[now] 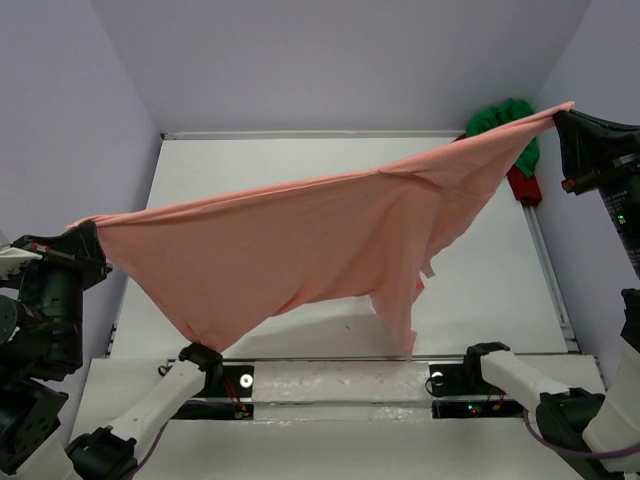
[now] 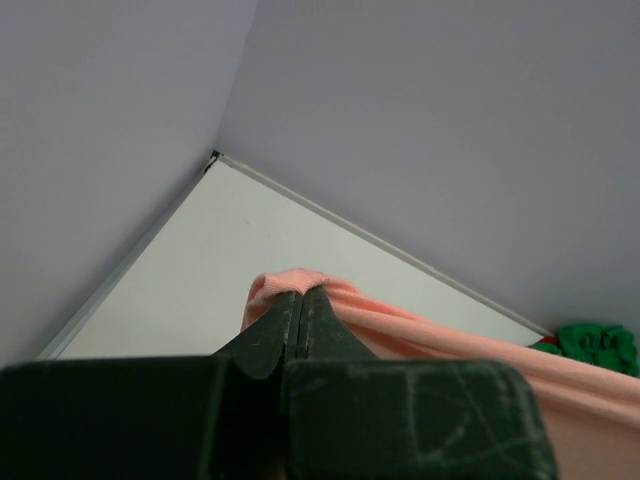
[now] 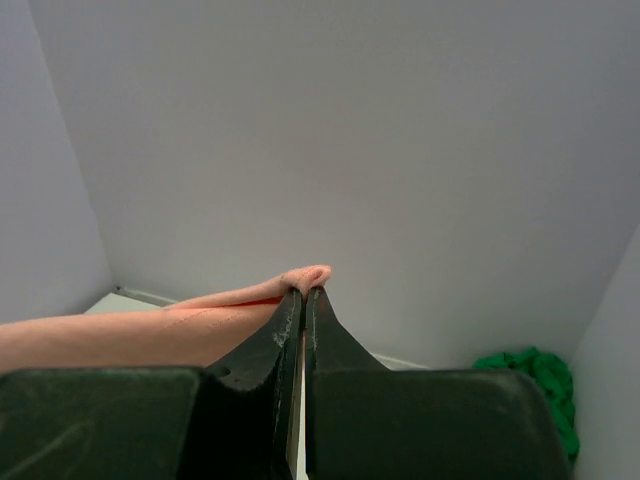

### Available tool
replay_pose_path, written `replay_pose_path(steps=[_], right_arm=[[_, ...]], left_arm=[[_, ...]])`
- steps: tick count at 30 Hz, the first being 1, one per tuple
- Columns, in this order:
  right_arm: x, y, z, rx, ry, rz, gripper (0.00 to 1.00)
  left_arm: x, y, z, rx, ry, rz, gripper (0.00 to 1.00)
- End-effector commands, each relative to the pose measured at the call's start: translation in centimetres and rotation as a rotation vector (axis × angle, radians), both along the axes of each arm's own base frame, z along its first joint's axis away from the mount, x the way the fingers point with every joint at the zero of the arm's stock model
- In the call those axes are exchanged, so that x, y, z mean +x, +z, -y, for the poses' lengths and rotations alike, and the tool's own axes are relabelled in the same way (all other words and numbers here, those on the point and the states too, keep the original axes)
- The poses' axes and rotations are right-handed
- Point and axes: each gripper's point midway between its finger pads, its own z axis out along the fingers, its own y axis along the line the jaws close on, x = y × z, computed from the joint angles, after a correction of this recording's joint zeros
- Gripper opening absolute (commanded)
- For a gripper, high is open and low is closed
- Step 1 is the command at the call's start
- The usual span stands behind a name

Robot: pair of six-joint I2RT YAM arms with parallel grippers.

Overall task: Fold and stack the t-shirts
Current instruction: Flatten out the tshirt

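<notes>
Closest to the lens, the left pincer [image 2: 302, 292] is pressed together on one corner of the salmon pink t-shirt [image 1: 300, 240]. The right pincer [image 3: 303, 292] pinches the opposite corner. The shirt hangs stretched between them above the surface [image 1: 300, 150]. The green t-shirt [image 1: 508, 122] lies bunched at the far right corner. Step in hand: spreading before folding. The next move probably calls for lowering both pincers evenly to lay the cloth flat. Which edges are held is unclear.

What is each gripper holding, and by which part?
The salmon pink t-shirt, hanging stretched between them: left gripper pinches its left tip, right gripper its right tip. Hem or shoulder: cannot tell.
</notes>
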Motion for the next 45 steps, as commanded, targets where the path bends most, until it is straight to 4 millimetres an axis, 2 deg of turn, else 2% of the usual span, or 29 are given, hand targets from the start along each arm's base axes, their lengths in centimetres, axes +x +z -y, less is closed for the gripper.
replay_pose_path(steps=[1, 5, 8, 12, 14, 17, 25, 29, 34, 36, 38, 42, 44, 45], right_arm=[[1.2, 1.2, 3.1, 0.018, -0.178, 0.034, 0.0], [1.0, 1.7, 3.5, 0.021, -0.202, 0.033, 0.0], [-0.1, 2.1, 2.6, 0.015, -0.145, 0.057, 0.0], [-1.0, 2.6, 2.7, 0.026, -0.142, 0.073, 0.0], [-1.4, 2.6, 2.1, 0.011, -0.107, 0.078, 0.0], [-2.1, 2.9, 1.8, 0.008, -0.081, 0.09, 0.0], [-8.9, 5.0, 0.5, 0.0, 0.045, 0.229, 0.0], [-10.6, 5.4, 0.2, 0.0, 0.076, 0.261, 0.0], [-11.8, 6.3, 0.1, 0.001, 0.092, 0.291, 0.0], [-11.0, 6.6, 0.0, 0.0, 0.092, 0.283, 0.0], [-11.0, 7.2, -0.1, 0.0, 0.093, 0.291, 0.0], [-8.0, 7.5, -0.6, -0.008, 0.095, 0.259, 0.0], [-4.0, 6.8, -1.0, -0.019, 0.081, 0.193, 0.0], [-2.3, 6.3, -1.1, -0.03, 0.07, 0.165, 0.0]], left_arm=[[-0.5, 0.4, -1.7, 0.003, 0.09, 0.01, 0.0], [-0.3, 0.4, -1.7, 0.008, 0.092, 0.005, 0.0], [-0.1, 0.7, -1.4, 0.008, 0.078, 0.009, 0.0], [-0.2, 1.1, -1.2, 0.002, 0.061, 0.023, 0.0], [-0.4, 1.4, -1.1, -0.003, 0.048, 0.035, 0.0], [-1.0, 2.5, -0.4, -0.016, -0.01, 0.081, 0.0], [-3.1, 5.6, 2.6, -0.01, -0.237, 0.231, 0.0], [-4.5, 6.6, 3.9, 0.002, -0.334, 0.293, 0.0], [-5.8, 7.6, 3.8, 0.011, -0.368, 0.346, 0.0], [-6.0, 8.0, 3.6, 0.011, -0.366, 0.358, 0.0], [-6.1, 8.4, 3.1, 0.011, -0.352, 0.366, 0.0], [-4.9, 8.7, 2.1, 0.018, -0.285, 0.351, 0.0], [-2.4, 7.7, 1.8, 0.016, -0.207, 0.295, 0.0], [-0.2, 6.1, 2.5, 0.031, -0.186, 0.229, 0.01]])
